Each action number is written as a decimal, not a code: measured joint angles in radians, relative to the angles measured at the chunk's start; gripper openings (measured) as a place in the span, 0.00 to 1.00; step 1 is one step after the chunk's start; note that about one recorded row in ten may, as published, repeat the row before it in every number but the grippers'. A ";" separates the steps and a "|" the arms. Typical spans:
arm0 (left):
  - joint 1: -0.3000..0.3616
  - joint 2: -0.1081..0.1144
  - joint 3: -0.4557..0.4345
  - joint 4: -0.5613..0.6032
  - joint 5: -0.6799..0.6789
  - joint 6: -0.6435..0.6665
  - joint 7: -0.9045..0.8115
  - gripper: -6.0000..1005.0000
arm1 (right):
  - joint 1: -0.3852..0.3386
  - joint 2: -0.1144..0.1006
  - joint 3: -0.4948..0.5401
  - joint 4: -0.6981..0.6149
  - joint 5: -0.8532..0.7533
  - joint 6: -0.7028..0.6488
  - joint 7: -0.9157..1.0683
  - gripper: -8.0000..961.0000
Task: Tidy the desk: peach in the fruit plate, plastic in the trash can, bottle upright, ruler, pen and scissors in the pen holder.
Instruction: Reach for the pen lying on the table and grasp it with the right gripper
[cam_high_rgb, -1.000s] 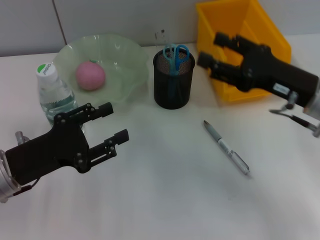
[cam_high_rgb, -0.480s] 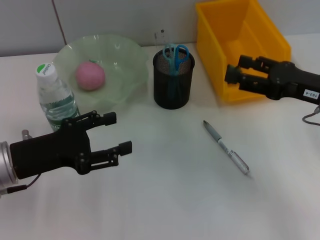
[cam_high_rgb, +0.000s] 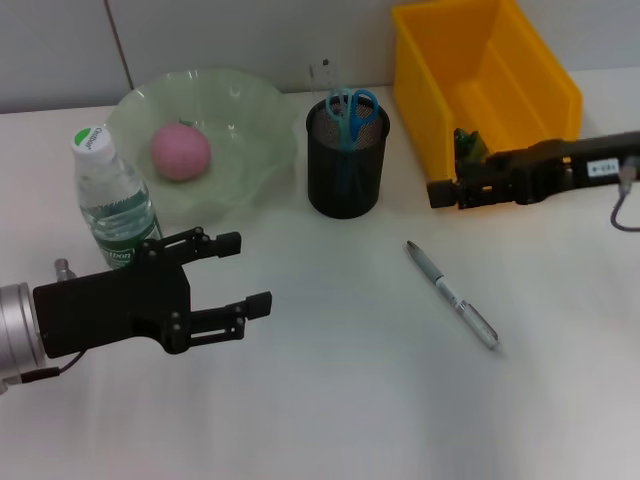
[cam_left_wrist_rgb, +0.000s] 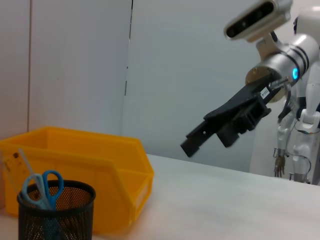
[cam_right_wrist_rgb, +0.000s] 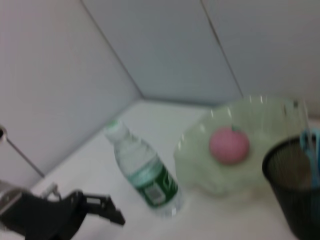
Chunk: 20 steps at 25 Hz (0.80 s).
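Note:
A pink peach (cam_high_rgb: 181, 152) lies in the pale green fruit plate (cam_high_rgb: 255, 105). The bottle (cam_high_rgb: 110, 195) stands upright beside the plate, cap up. Blue-handled scissors (cam_high_rgb: 350, 108) and a clear ruler (cam_high_rgb: 325, 75) stick out of the black mesh pen holder (cam_high_rgb: 347, 165). On the table right of the holder, a silver pen (cam_high_rgb: 452, 295) lies flat. My left gripper (cam_high_rgb: 240, 272) hovers open and empty in front of the bottle. My right gripper (cam_high_rgb: 442, 192) is high above the table at the front of the yellow bin (cam_high_rgb: 500, 60), turned edge-on. A small dark green thing (cam_high_rgb: 468, 146) shows at the bin's front wall.
The wall runs behind the plate, holder and bin. In the left wrist view, the right gripper (cam_left_wrist_rgb: 192, 142) hangs past the yellow bin (cam_left_wrist_rgb: 90, 160) and the pen holder (cam_left_wrist_rgb: 55, 215). The right wrist view shows the bottle (cam_right_wrist_rgb: 145, 172), peach (cam_right_wrist_rgb: 229, 145) and left gripper (cam_right_wrist_rgb: 100, 207).
My right arm has come down from over the yellow bin to its front edge and turned edge-on. My left gripper has crept slightly right and toward the table's front.

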 joint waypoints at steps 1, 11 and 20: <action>0.000 0.000 0.000 0.002 0.000 0.000 0.000 0.80 | 0.040 -0.001 -0.002 -0.041 -0.084 -0.039 0.085 0.82; -0.002 0.001 -0.001 0.006 0.001 -0.009 0.011 0.80 | 0.263 -0.006 -0.017 -0.102 -0.479 -0.225 0.416 0.82; -0.004 0.000 0.003 0.002 0.001 -0.027 0.060 0.80 | 0.451 -0.001 -0.103 0.087 -0.737 -0.269 0.519 0.82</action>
